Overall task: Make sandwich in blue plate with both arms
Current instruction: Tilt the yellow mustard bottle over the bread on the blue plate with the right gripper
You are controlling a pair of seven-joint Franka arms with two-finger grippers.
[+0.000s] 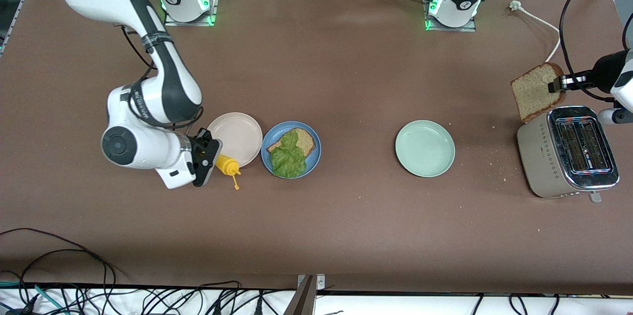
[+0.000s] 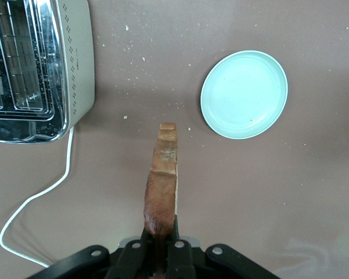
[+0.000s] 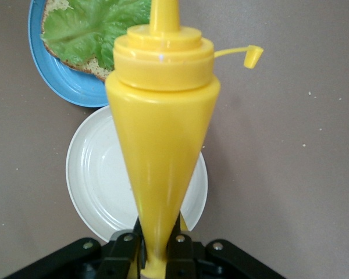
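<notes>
- Gripping the yellow sauce bottle (image 1: 228, 164) in my right gripper (image 1: 206, 156), fingers clamped on its narrow end, I hold it tipped over the table just beside the beige plate (image 1: 237, 138); its open cap dangles from the nozzle, so I judge a squeeze or jolt here would squirt sauce on the table instead of the sandwich.
- Next along, the blue plate (image 1: 291, 149) sits touching the beige one, carrying one bread slice (image 1: 301, 140) with the lettuce leaf (image 1: 288, 157) on top; the leaf hangs toward the rim nearer the front camera, and a careless nozzle could drag it off.
- Toward the left arm's end, the mint-green plate (image 1: 425, 148) lies empty on the route between toaster and blue plate; it could be mistaken for the target.
- Crumbs dot the table around the toaster (image 1: 568, 152), whose cord (image 1: 544, 25) runs off toward the left arm's base.
- Farthest, my left gripper (image 1: 559, 84) pinches the second bread slice (image 1: 536, 91) by one edge, fingers shut tight on it, in the air over the toaster's edge; so slim a hold on soft bread may tear or let it swing loose in transit.
- Both arms converging on one plate risks a collision there.
</notes>
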